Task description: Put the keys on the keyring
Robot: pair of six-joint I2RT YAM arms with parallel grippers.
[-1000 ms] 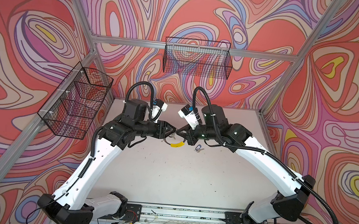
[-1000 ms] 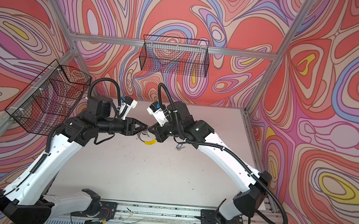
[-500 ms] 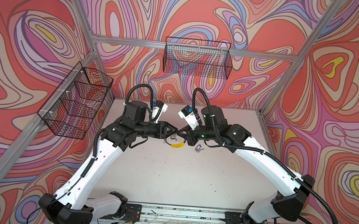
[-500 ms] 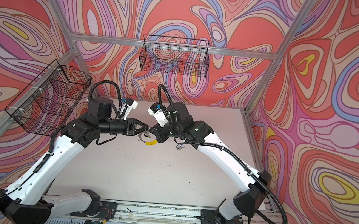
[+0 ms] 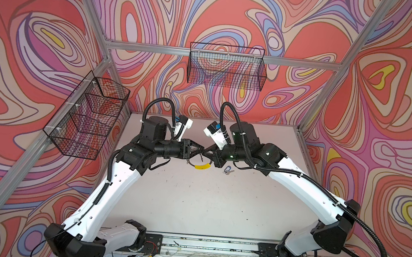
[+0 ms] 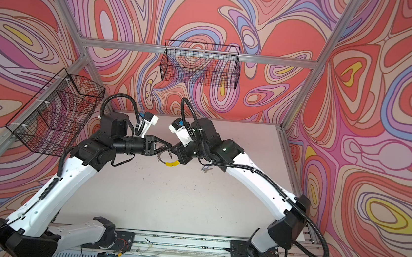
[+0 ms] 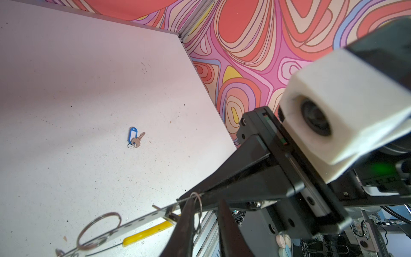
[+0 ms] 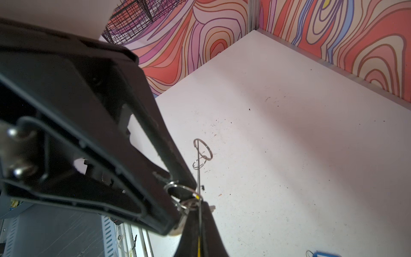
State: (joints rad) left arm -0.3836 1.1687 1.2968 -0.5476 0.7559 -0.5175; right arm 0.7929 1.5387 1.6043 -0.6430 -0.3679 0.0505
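My right jaws are clenched on the keyring [image 8: 198,175]. In the right wrist view its thin band runs edge-on up from between my fingers [image 8: 208,238], with a sliver of yellow low in the pinch. My left jaws meet them almost tip to tip. Their fingers [image 7: 186,229] stand a little apart in the left wrist view, and I cannot tell whether they grasp anything. At those tips the right wrist view shows two small rings [image 8: 171,183] and something dark between them, too crowded and blurred to name. Farther up the band two more rings hang, one larger than the other. The left wrist view shows the keyring [image 7: 138,219] as a flat perforated strip with one yellow segment. One large ring lies across the strip there, and another is cut off at the picture's edge. In both top views my two wrists hide most of the keyring [image 5: 201,166], so only a grey arc and the yellow piece show below them. I count just one key that shows plainly. The blue key [image 7: 133,136] lies flat on the bench [image 5: 205,206], apart from the keyring and near my right arm. In a top view a cable half covers the blue key [image 6: 204,169], and the right wrist view cuts it off. Two wire baskets [image 5: 226,66] hang on the walls, one at the back and one at the left.
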